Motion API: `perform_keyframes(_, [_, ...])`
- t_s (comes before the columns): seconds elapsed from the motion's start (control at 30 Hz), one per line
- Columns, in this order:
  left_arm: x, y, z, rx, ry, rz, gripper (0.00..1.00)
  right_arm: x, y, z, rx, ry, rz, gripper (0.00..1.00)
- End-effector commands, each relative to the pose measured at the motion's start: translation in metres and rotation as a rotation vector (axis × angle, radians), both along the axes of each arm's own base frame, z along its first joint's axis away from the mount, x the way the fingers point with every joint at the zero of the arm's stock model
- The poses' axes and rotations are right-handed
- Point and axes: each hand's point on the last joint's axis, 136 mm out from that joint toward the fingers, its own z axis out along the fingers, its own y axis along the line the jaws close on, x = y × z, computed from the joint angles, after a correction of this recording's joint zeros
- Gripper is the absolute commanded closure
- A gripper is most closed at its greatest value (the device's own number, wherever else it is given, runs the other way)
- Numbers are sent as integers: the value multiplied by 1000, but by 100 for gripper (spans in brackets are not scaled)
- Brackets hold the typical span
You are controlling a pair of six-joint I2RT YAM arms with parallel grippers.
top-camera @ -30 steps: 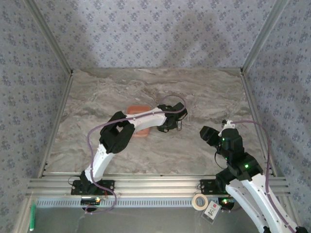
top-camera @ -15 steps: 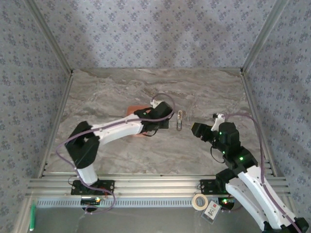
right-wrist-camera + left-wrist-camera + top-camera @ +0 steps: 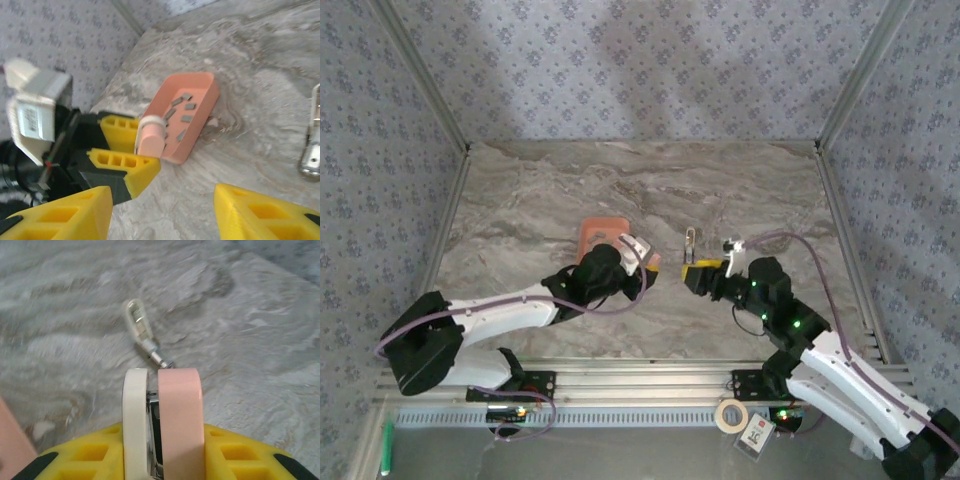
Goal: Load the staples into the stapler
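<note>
So the left gripper (image 3: 162, 456) is clamped tight on the pink-and-cream stapler (image 3: 176, 410). The staples (image 3: 181, 112) are lying loose in the salmon tray (image 3: 200, 82), just off to that gripper's left. The right gripper (image 3: 162, 200) faces it with jaws spread and nothing in them, and a small cream-and-metal piece (image 3: 142, 332) lies on the table (image 3: 520, 200) just ahead of the left one.
</note>
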Motion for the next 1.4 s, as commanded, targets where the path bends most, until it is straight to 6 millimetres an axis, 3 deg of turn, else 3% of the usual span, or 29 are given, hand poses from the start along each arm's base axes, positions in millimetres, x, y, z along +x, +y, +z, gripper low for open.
perform_keyframes(0.0, [-18, -12, 28, -55, -217, -180, 66, 2, 6, 17, 29, -101, -27, 43])
perform_keyframes(0.33, [-24, -5, 25, -64, -246, -190, 67, -7, 33, 3, 113, -81, -3, 44])
perform_keyframes(0.77, [-30, -4, 29, -90, -242, -211, 68, -8, 64, 8, 92, -109, 81, 47])
perform_keyframes(1.23, [-37, -5, 39, -130, -252, -237, 70, 0, 71, 7, 71, -128, 80, 57])
perform_keyframes(1.37, [-38, -6, 41, -137, -257, -243, 70, 2, 75, 6, 65, -128, 89, 65])
